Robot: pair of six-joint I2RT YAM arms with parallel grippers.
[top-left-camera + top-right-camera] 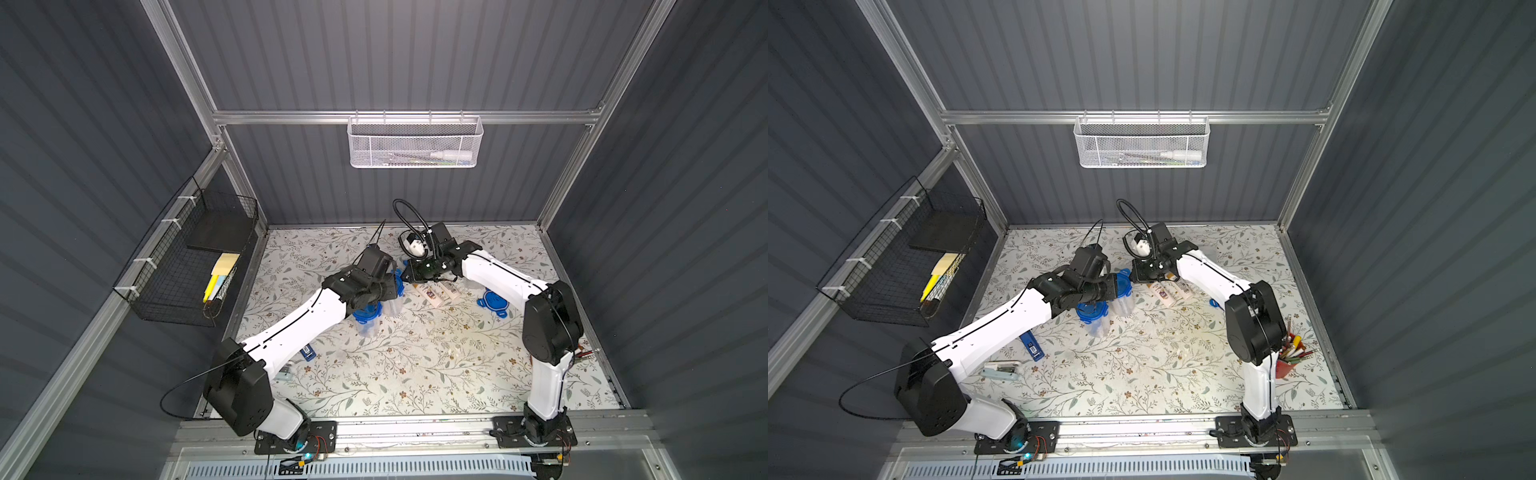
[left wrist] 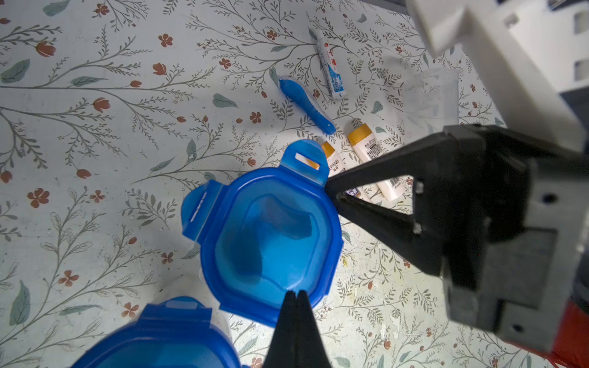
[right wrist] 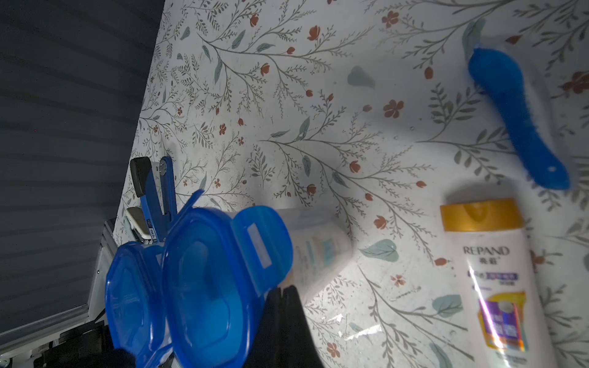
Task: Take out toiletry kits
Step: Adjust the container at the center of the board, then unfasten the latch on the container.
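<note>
Your left pincer (image 2: pixel 296 294) has its two fingers pressed together, and nothing shows between them. Its tip sits right at the rim of a blue lid (image 2: pixel 271 242) on a clear jar (image 3: pixel 318 255) (two flaps of the lid stick up). Your right pincer (image 2: pixel 331 191) is pressed together too. Its tip is at the other side of that same lid, just beside one raised flap. You cannot tell if either pincer really touches the lid. Through the jar's clear side, in the right wrist view, there are pale and blue shapes inside, too blurry to name.

Right next to the left pincer, on its near side, stands a second jar (image 2: pixel 165 334) with its blue lid on.

Just past the right pincer's tip, two cream bottles (image 2: pixel 369 146) with tan caps lie flat, side by side, on the flowery table (image 2: pixel 95 159). The right pincer hides part of them. A bit farther from both pincers lies a blue toothbrush (image 2: pixel 306 105). Just past it lies a little toothpaste tube (image 2: pixel 330 67), near the toothbrush but not touching. Off to the side of these, by the right pincer's arm, is a clear open jar (image 2: pixel 430 95).

Well behind the right pincer, in a top view, a loose blue lid (image 1: pixel 492 301) lies on the table. Well behind the left pincer, a dark-blue flat gadget (image 1: pixel 1032 347) lies beside that arm.
</note>
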